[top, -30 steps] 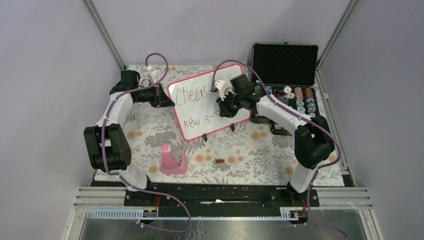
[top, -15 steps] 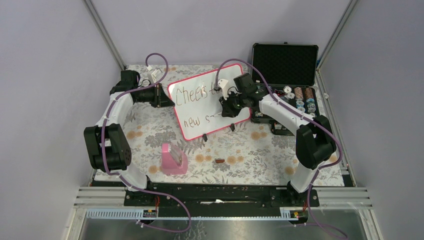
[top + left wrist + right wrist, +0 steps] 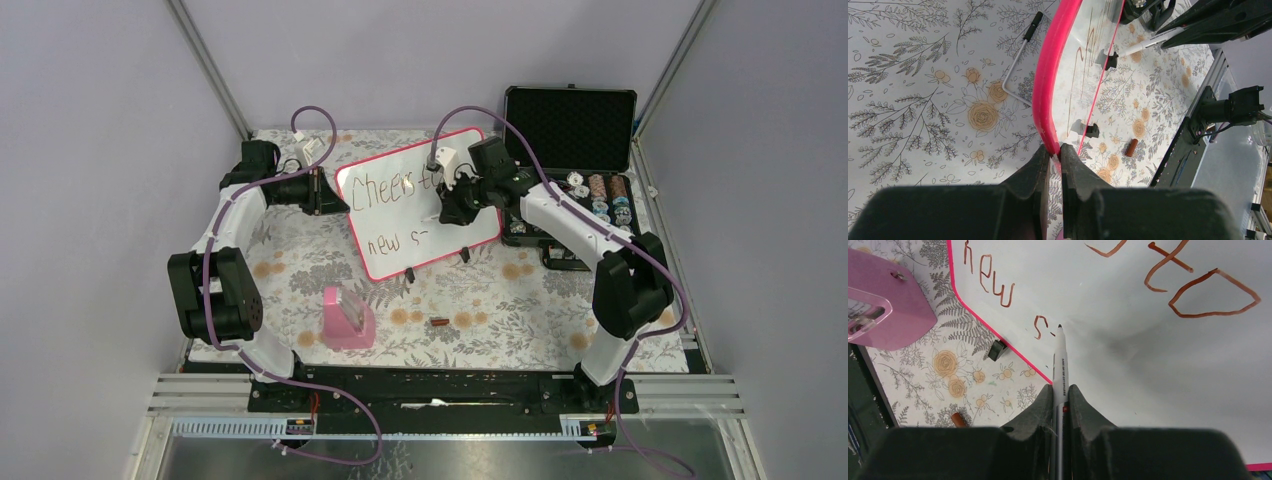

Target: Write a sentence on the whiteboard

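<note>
Since a second ago, the right hand [image 3: 452, 213] has lifted slightly off the whiteboard [image 3: 400, 225], uncovering more of the top line and leaving a short new stroke after the "s" below.

The whiteboard, white with a pink frame, stands propped at an angle at the far middle of the flowered surface [image 3: 300, 262]. The sentence [image 3: 392, 190] reads "Cheers to" on top and "new s" beneath, in thin brown letters.

The right hand hangs over the board's right half, below the "to". It is closed tight on a white marker [image 3: 1060, 357], whose dark tip sits just off the board face, right of the "s".

The left hand [image 3: 1054, 150] is at the board's left edge, its fingers pinched onto the pink frame.

Nearer the arms lie a pink block [image 3: 347, 318] and a small brown cap [image 3: 438, 322]. An open black case [image 3: 570, 125] sits to the board's right.
</note>
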